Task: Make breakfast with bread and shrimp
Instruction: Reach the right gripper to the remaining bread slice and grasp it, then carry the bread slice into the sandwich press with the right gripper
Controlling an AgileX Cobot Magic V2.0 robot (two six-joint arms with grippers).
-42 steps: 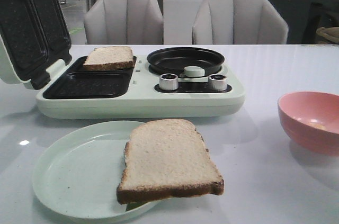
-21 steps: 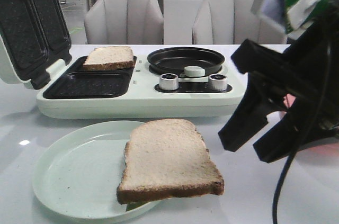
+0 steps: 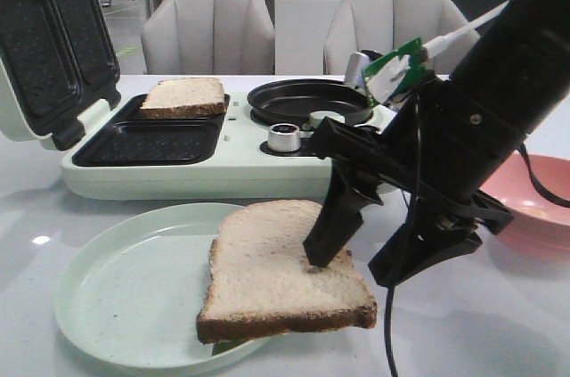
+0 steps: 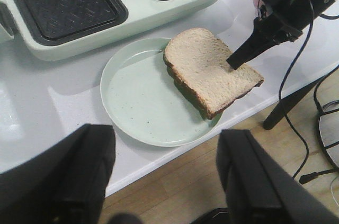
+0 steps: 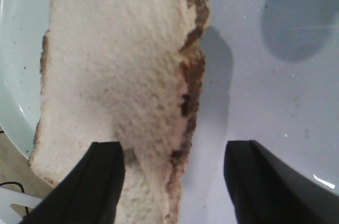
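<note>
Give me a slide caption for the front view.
Right gripper, jaws open, straddles the bread slice overhanging the plate.

pink bowl (image 3: 534, 190): partly hidden behind the right arm, much of its body showing.
right-hand knob: covered by the right pincer (image 3: 356, 261).
left pincer (image 4: 159, 181): fingers outside the front picture's edge.
under the plate's bread (image 3: 280, 270): something greenish, too little visible to tell.
</note>
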